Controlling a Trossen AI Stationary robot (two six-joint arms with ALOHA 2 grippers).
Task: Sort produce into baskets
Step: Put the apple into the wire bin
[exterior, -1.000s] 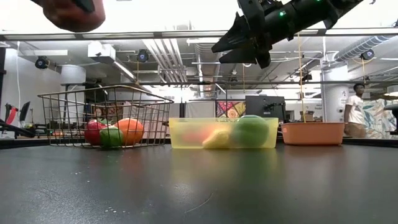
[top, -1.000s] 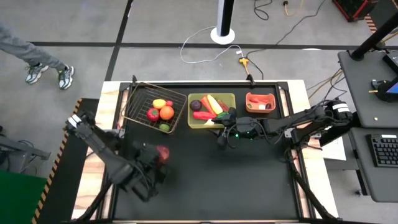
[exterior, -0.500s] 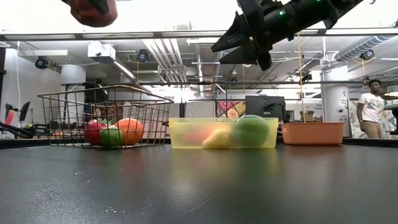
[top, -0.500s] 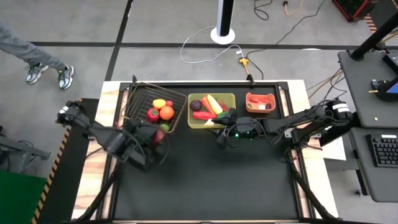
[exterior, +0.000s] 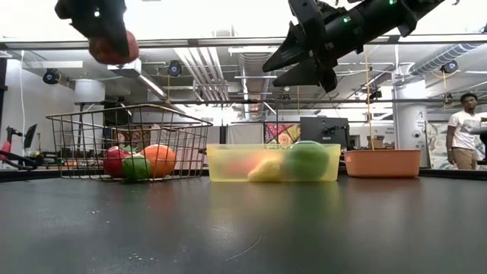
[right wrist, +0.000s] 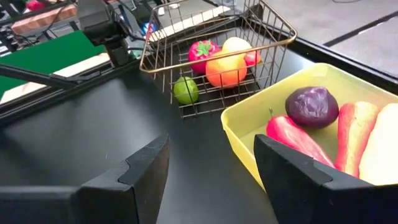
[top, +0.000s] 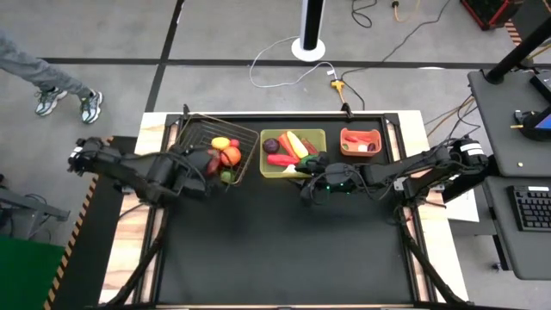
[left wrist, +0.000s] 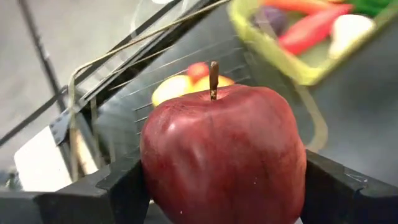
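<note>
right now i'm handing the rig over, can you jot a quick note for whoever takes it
Left gripper: shut on a red apple, held in the air at the wire basket.
Right gripper: open, empty, raised beside the yellow tray.
Done: the wire basket holds an orange, a lime and other fruit; the yellow tray holds vegetables; the red bin holds some too.
Left: release the apple into the wire basket. No loose produce shows on the table.

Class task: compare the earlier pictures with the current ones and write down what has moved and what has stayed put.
The left gripper, shut on the red apple, has carried it from the open table toward the back, up to the wire basket; it has not let go. The right gripper still hangs open beside the yellow tray. The produce in all three containers lies unchanged.
</note>
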